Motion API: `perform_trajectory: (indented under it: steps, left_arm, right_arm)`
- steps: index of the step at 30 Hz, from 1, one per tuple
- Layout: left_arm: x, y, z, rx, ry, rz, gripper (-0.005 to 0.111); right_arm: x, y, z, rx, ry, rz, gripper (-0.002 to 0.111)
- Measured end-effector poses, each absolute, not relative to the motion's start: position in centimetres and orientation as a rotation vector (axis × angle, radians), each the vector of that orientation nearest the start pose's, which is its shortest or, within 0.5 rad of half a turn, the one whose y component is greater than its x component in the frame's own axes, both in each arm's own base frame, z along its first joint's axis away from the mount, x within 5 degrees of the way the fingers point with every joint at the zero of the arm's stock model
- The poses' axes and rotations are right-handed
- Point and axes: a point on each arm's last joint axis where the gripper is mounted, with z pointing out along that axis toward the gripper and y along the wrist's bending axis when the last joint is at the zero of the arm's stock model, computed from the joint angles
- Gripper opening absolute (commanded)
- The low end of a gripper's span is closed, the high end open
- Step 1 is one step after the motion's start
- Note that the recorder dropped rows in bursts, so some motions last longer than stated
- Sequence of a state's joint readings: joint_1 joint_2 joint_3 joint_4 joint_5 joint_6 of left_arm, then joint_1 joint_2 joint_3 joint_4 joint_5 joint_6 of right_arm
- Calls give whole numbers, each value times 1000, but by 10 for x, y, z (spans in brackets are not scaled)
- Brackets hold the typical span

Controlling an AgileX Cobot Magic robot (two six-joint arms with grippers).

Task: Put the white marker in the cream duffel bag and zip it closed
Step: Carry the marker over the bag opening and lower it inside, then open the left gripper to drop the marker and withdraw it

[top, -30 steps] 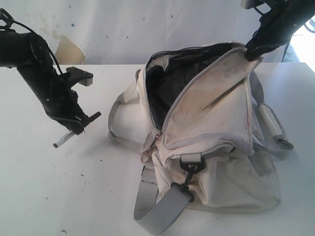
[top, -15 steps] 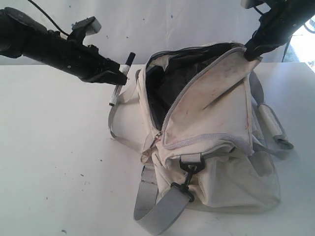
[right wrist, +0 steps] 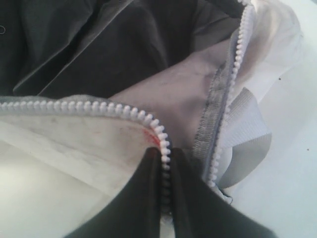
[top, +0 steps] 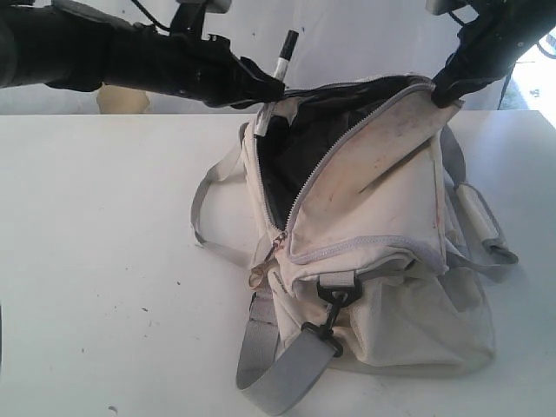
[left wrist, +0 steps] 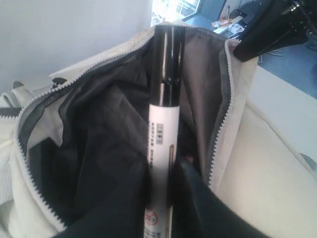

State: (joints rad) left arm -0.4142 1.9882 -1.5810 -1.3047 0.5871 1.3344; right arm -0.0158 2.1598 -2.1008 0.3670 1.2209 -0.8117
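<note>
The cream duffel bag [top: 382, 217] lies on the table with its top zipper open, showing dark lining [left wrist: 99, 139]. My left gripper [top: 268, 90] hovers at the far left rim of the opening, shut on the white marker [top: 283, 57]. The marker stands nearly upright with its black cap upward. In the left wrist view the marker [left wrist: 162, 129] runs out from between the fingers [left wrist: 198, 198] over the open bag. My right gripper [top: 445, 90] is shut on the bag's zipper edge [right wrist: 161, 144] at the far right corner, holding the flap [right wrist: 74, 148] up.
A grey shoulder strap [top: 278, 373] with a black clip [top: 333, 304] trails toward the table's front. A padded handle [top: 480, 217] hangs off the bag's right side. Another strap loop [top: 201, 208] lies left of the bag on the white table [top: 104, 278].
My left arm has swung up and to the right with the marker, from beside the bag to over its open rim, turning the cap end upward. The right gripper has not moved.
</note>
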Motion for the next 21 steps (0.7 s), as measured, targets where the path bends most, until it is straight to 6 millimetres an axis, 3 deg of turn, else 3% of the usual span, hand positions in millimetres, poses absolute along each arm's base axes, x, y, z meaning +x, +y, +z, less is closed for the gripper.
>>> perform_trajectory:
  steps: [7,16,18,21]
  left_arm:
    - [406,-253,254,794,1881,-729,0]
    - [414,-260,228,830,1855,-706,0]
    - [415,-260,227,838,1839,-698,5]
    - [416,-261,225,853,1822,-686,24]
  right_arm:
    - [473,23,287,-947,2465,250,0]
    - [473,23,287,-945,2464,255,0]
    - [473,23,287,-945,2463,257,0]
    - [473,23,287,-945,2463,257,0]
